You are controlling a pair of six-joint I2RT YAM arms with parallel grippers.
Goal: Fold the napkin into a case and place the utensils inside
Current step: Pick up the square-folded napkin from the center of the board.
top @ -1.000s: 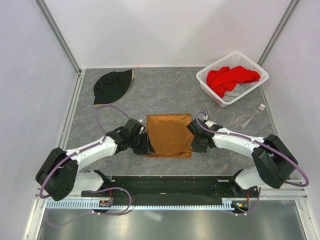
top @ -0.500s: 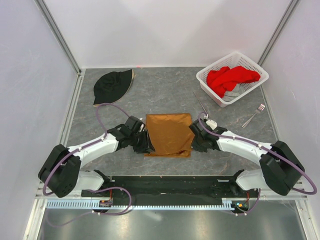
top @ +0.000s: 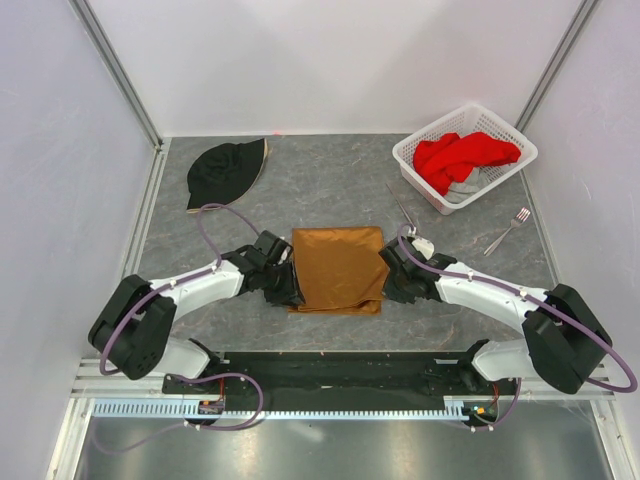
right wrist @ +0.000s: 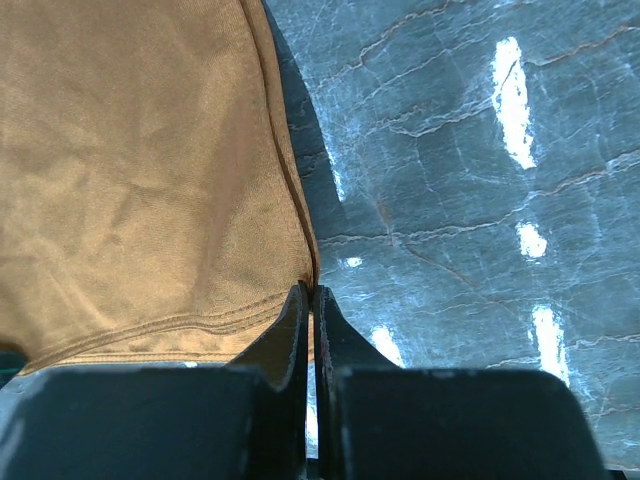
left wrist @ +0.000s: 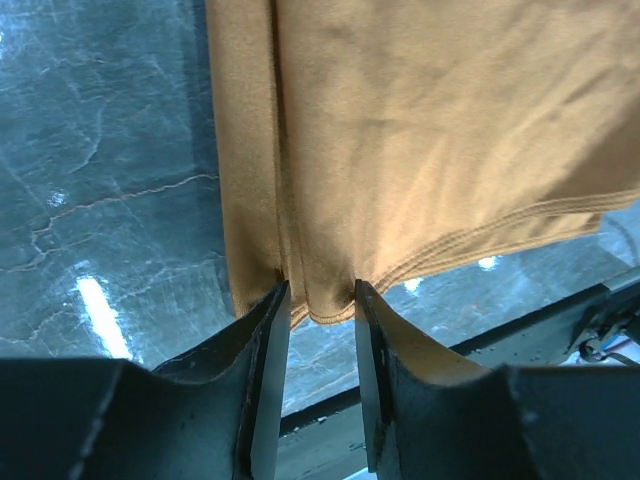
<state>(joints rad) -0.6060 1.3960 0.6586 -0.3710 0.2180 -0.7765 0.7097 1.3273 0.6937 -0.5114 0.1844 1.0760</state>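
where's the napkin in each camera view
top external: napkin mid-picture, on the grey marbled tabletop
left wrist: napkin fills the upper right, corner between the left pincer fingers
right wrist: napkin fills the upper left, edge in the right pincer
shared landmark: the tabletop beside it
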